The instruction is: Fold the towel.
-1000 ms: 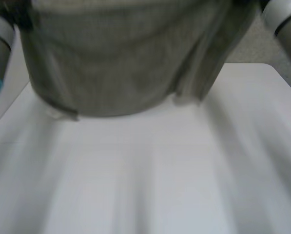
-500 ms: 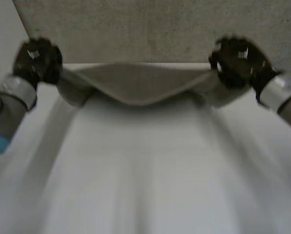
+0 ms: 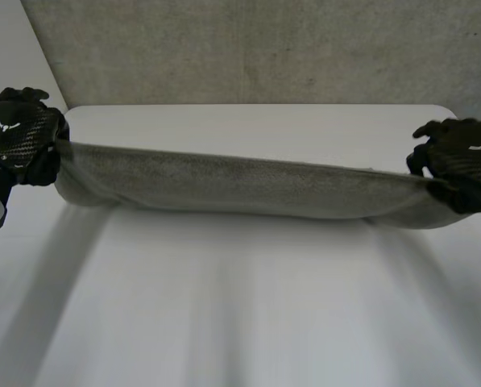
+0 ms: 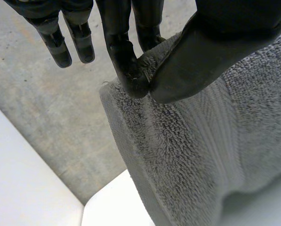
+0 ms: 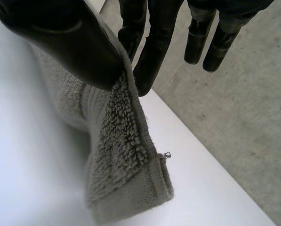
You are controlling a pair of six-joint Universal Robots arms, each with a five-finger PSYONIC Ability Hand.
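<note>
1. The white table (image 3: 248,306) is seen spanning the head view, with grey speckled floor (image 3: 264,48) beyond its far edge.
2. The grey towel (image 3: 240,181) is held stretched in a long band across the far half of the table, from one hand to the other. Its sagging lower fold seems to touch the tabletop, though contact cannot be confirmed.
3. The towel's left end is pinched between thumb and fingers of the left hand (image 3: 18,137), at the table's left edge.
4. The right end is pinched likewise by the right hand (image 3: 462,161), with a hemmed corner left hanging below it.
</note>
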